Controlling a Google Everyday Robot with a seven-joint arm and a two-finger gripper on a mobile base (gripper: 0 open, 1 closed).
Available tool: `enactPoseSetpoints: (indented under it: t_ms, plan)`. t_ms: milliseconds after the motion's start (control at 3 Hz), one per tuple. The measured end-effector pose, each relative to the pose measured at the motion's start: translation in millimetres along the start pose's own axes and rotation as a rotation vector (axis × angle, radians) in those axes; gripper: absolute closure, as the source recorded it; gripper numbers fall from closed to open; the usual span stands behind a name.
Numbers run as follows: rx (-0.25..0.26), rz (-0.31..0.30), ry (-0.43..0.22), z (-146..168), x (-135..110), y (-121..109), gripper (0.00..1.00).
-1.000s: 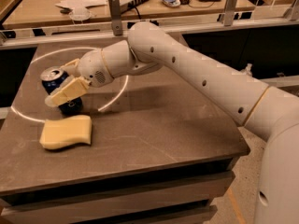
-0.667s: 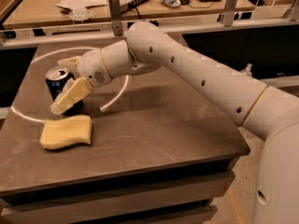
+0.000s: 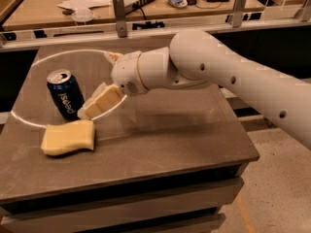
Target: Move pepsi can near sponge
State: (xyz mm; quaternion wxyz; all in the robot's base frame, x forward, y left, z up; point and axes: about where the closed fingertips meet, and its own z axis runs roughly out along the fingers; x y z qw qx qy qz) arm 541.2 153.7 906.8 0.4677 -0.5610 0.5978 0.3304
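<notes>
The pepsi can point(image 3: 65, 94), dark blue with a silver top, stands upright on the left part of the dark table point(image 3: 170, 135). The sponge point(image 3: 68, 137), pale yellow and flat, lies just in front of the can, a small gap from it. My gripper point(image 3: 91, 106) hangs just to the right of the can and above the sponge's right end. Its pale yellow fingers point(image 3: 104, 102) are open, empty and clear of the can. The white arm point(image 3: 218, 74) reaches in from the right.
A thin white ring point(image 3: 29, 72) is marked on the tabletop around the can. Behind the table runs a rail with metal posts point(image 3: 119, 13), and beyond it a desk point(image 3: 43, 13) with papers and cables. The table's front edge is close to the sponge.
The gripper was open around the can a second ago; it has drawn back to the right. The can stands free beside the sponge.
</notes>
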Motion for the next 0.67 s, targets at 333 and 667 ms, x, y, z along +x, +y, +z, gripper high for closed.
enactPoseSetpoints:
  t_ms: [333,667]
  plan:
    - [0.082,-0.004,0.028,-23.0,6.4,-4.2,0.0]
    - [0.082,-0.004,0.028,-23.0,6.4,-4.2,0.0]
